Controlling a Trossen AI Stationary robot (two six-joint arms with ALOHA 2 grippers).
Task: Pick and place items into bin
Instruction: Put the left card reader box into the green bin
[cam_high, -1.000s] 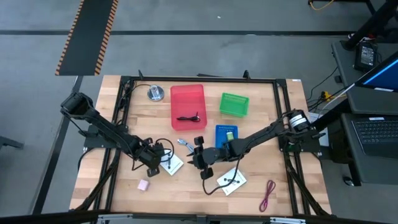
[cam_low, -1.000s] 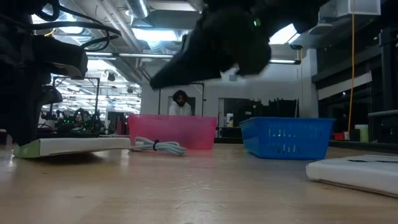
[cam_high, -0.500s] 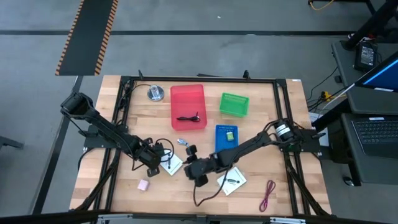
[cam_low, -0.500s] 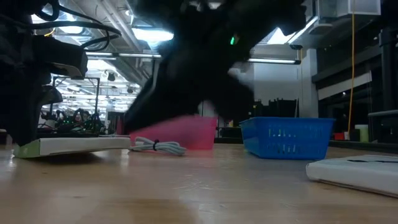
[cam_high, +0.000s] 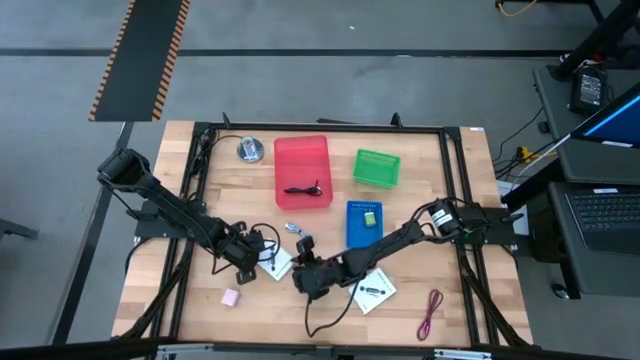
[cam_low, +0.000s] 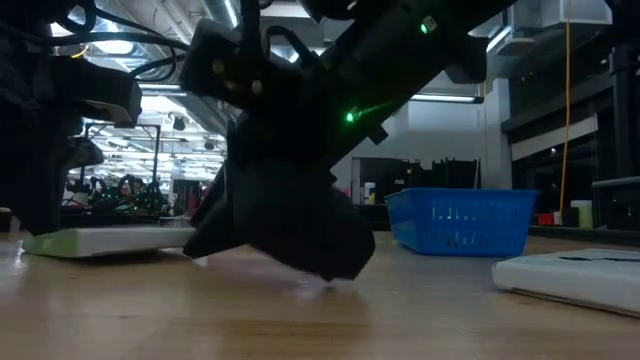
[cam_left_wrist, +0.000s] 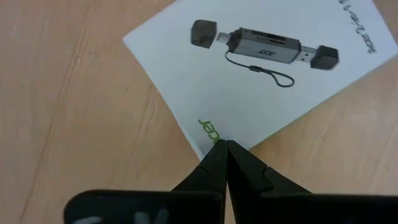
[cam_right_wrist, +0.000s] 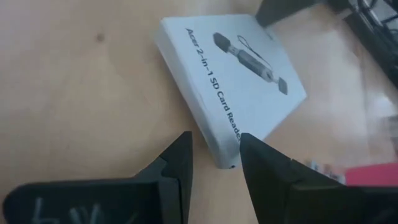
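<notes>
A white card box (cam_high: 278, 263), printed with a black card reader, lies flat between both grippers. My left gripper (cam_high: 260, 265) is shut, its tips at the box's corner (cam_left_wrist: 214, 138). My right gripper (cam_high: 301, 273) is open and low at the table (cam_low: 290, 250); its fingers stand either side of the box's opposite corner (cam_right_wrist: 226, 163), and I cannot tell whether they touch it. A second white card (cam_high: 372, 290), a pink cube (cam_high: 231, 296), a dark red cord (cam_high: 430, 313) and a silvery-blue piece (cam_high: 293, 229) lie loose. A green-white piece (cam_high: 368, 217) sits in the blue bin. My left gripper touches the white box at its corner next to the green logo (cam_left_wrist: 208, 127), with both shut fingertips (cam_left_wrist: 219, 155) meeting at the corner's edge. It slants down from the table's left side. The box lies flat on the table (cam_low: 100, 240).
A red bin (cam_high: 302, 170) holding a black cord, a green bin (cam_high: 376, 167) and a blue bin (cam_high: 364, 222) stand toward the far side. A round silver disc (cam_high: 249, 150) sits far left. A black frame runs around the table edge.
My right gripper has moved toward the table's left and near edges and down to the tabletop, arriving at the white box that my left gripper touches. In the low view it has dropped in front of the red bin and the silvery-blue piece.
</notes>
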